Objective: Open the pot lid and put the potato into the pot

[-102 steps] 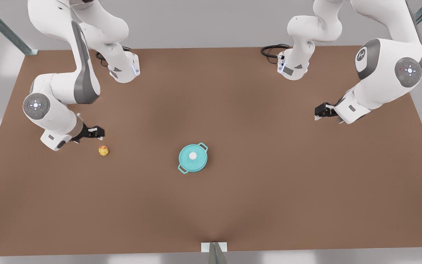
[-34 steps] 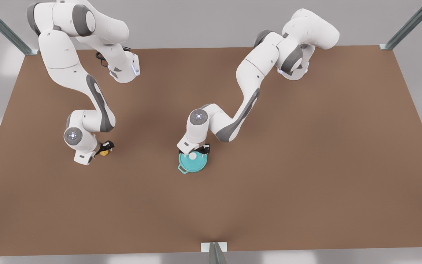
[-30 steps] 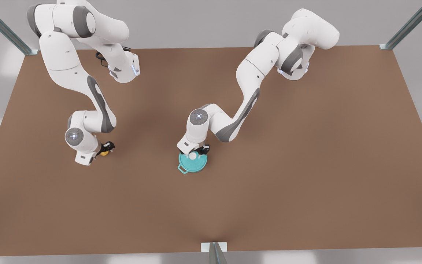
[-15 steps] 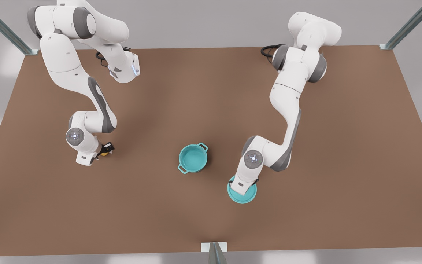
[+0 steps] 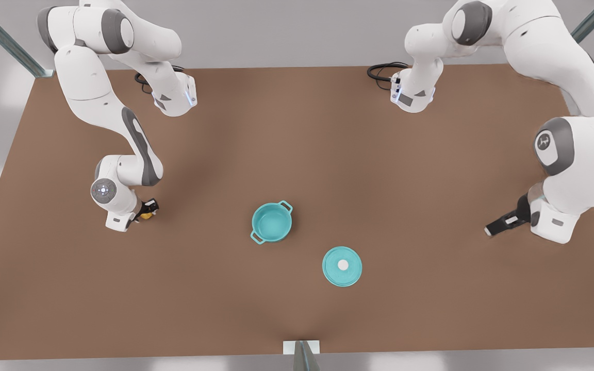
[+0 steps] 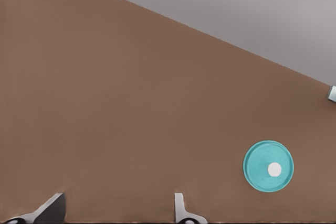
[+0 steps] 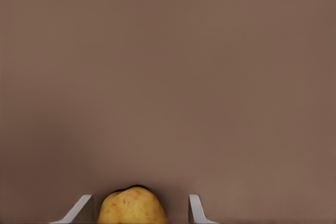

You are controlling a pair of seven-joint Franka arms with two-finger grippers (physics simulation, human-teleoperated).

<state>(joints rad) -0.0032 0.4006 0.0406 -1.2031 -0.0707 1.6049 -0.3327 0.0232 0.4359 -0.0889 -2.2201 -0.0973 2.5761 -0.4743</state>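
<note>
We count one open round teal pot (image 5: pixel 271 222), one flat teal pot lid (image 5: pixel 342 266) on brown table (image 5: pixel 297 154) beside it, one yellow potato (image 7: pixel 132 207) between right gripper (image 5: pixel 146 210) fingers, gap visible, grip unclear; left gripper (image 5: pixel 498 226) spread, empty.

worktop (image 5: pixel 379 170): plain brown | metal posts (image 5: pixel 5 38) (image 5: pixel 593 15): at both far corners | bracket (image 5: pixel 301 348): middle of near edge | black cable (image 5: pixel 382 69): far edge

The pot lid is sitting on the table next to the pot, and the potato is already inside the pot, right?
Not quite. The pot lid does lie on the table beside the pot, but the front view shows the pot empty. The potato is between the right gripper's fingers.
</note>
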